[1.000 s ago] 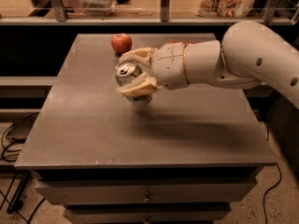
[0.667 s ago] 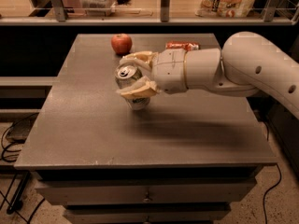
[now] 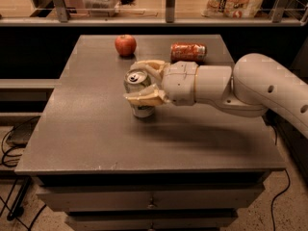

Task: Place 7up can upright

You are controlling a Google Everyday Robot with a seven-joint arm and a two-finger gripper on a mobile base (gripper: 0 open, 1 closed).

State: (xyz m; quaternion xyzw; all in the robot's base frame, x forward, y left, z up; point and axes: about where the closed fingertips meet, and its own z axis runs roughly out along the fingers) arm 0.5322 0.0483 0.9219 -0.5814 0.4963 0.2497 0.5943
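The 7up can (image 3: pixel 139 109) stands upright on the grey table (image 3: pixel 96 129), left of centre, its silver top with pull tab facing up. My gripper (image 3: pixel 140 83) reaches in from the right at the end of the white arm. One finger sits behind the can and the other in front of it (image 3: pixel 144 97), and both are opening away from the can's upper body. The can's base looks to be on or just above the tabletop.
A red apple (image 3: pixel 125 45) sits at the back left of the table. A red-orange can (image 3: pixel 188 52) lies on its side at the back, just behind my wrist. A shelf with bags and a plastic bin runs behind the table.
The can has come down slightly toward the tabletop and stands straighter. My forearm has shifted, and the red-orange can behind it now shows.
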